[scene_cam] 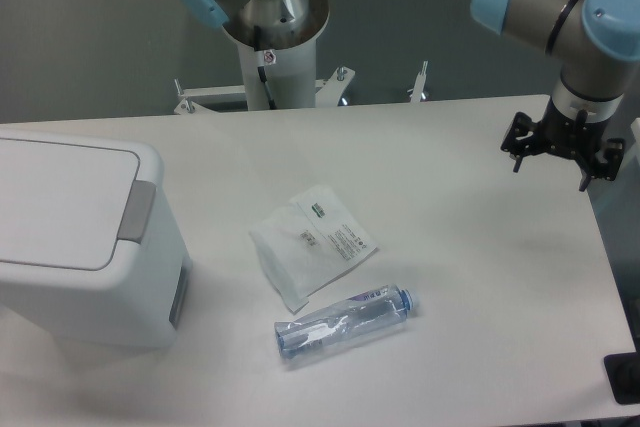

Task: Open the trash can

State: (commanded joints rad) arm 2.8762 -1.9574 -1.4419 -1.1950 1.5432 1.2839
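The trash can (95, 277) is a large white boxy bin standing at the table's left edge. Its flat white lid (55, 202) lies shut, with the grey push tab (137, 211) on its right edge. My gripper (551, 173) is black and hangs at the far right of the table, a long way from the bin. Its fingers (516, 161) stand spread apart with nothing between them.
A white plastic pouch (312, 242) lies in the middle of the table. A clear plastic bottle (345, 323) with a blue cap lies on its side just in front of it. The arm's base post (275, 47) stands behind the table's far edge.
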